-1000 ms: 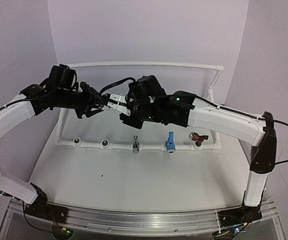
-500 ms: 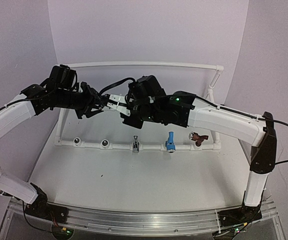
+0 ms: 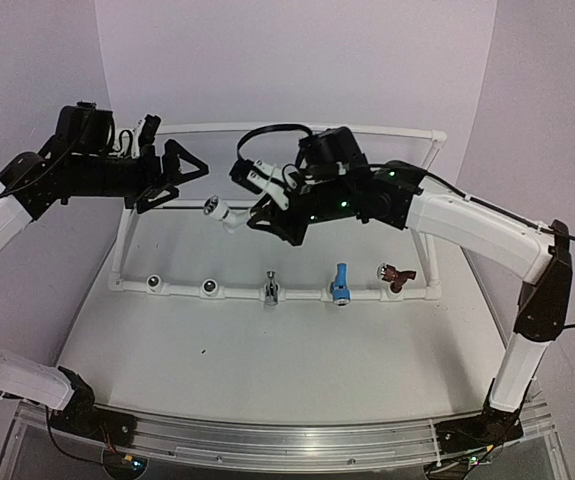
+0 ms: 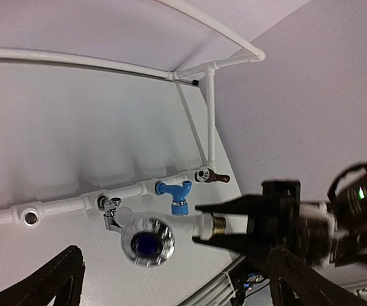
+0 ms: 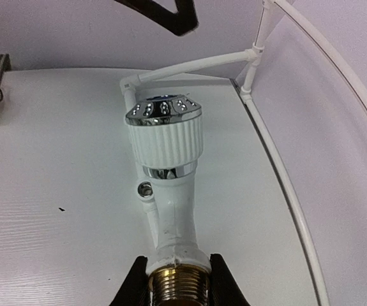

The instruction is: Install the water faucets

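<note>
My right gripper (image 3: 254, 200) hangs above the table, shut on the brass threaded end of a white plastic faucet (image 3: 225, 209) (image 5: 166, 150). The faucet's chrome-rimmed knob points left toward my left gripper (image 3: 172, 170). That one is wide open, empty and a short way off to the left. From the left wrist the held faucet (image 4: 146, 241) shows between the right gripper's black fingers (image 4: 240, 207). A chrome faucet (image 3: 271, 290), a light blue one (image 3: 340, 283) and a reddish-brown one (image 3: 396, 274) sit in the front pipe (image 3: 237, 292).
The white PVC frame has a tall back rail (image 3: 297, 128) and side struts (image 3: 422, 185). Two round sockets (image 3: 153, 283) (image 3: 209, 287) stand open at the left of the front pipe. A small dark speck (image 3: 202, 351) lies on the white table.
My left gripper has opened wide, let go of the white faucet and drawn back up and left. The right gripper now holds the faucet alone and has swung it higher.
</note>
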You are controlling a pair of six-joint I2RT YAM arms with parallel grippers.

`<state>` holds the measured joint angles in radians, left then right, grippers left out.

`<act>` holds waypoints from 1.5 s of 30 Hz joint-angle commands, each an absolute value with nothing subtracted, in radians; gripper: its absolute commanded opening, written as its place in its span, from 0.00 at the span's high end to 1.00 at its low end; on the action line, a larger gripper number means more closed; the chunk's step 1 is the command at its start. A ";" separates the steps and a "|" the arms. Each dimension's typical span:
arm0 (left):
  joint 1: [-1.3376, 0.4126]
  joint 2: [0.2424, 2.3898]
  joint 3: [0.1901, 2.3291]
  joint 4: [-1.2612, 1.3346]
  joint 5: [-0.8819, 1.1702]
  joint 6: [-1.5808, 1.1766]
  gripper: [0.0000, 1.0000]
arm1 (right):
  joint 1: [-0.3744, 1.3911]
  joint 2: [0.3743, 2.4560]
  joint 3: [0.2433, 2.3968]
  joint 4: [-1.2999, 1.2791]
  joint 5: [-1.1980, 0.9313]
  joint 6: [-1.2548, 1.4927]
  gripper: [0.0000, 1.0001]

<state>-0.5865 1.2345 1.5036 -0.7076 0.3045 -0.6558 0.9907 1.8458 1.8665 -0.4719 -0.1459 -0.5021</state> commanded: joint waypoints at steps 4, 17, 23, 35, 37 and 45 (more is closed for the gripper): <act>-0.582 1.116 1.480 -0.633 0.558 -0.386 0.00 | 0.810 1.746 1.893 -0.447 -0.720 -0.234 1.00; -0.583 1.099 1.310 -0.272 0.742 -0.513 0.02 | 0.756 1.766 1.911 -0.126 -1.094 0.225 1.00; -0.583 1.077 1.236 -0.107 0.760 -0.567 0.08 | 0.735 1.777 1.873 0.118 -1.088 0.499 1.00; -0.586 1.175 1.234 0.124 0.821 -0.713 0.28 | 0.733 1.805 1.746 0.469 -1.119 0.817 1.00; -0.589 1.196 1.250 0.132 0.836 -0.726 0.32 | 0.733 1.813 1.731 0.532 -1.127 0.868 1.00; -0.597 1.225 1.255 0.146 0.852 -0.763 0.55 | 0.734 1.831 1.690 0.639 -1.137 0.936 1.00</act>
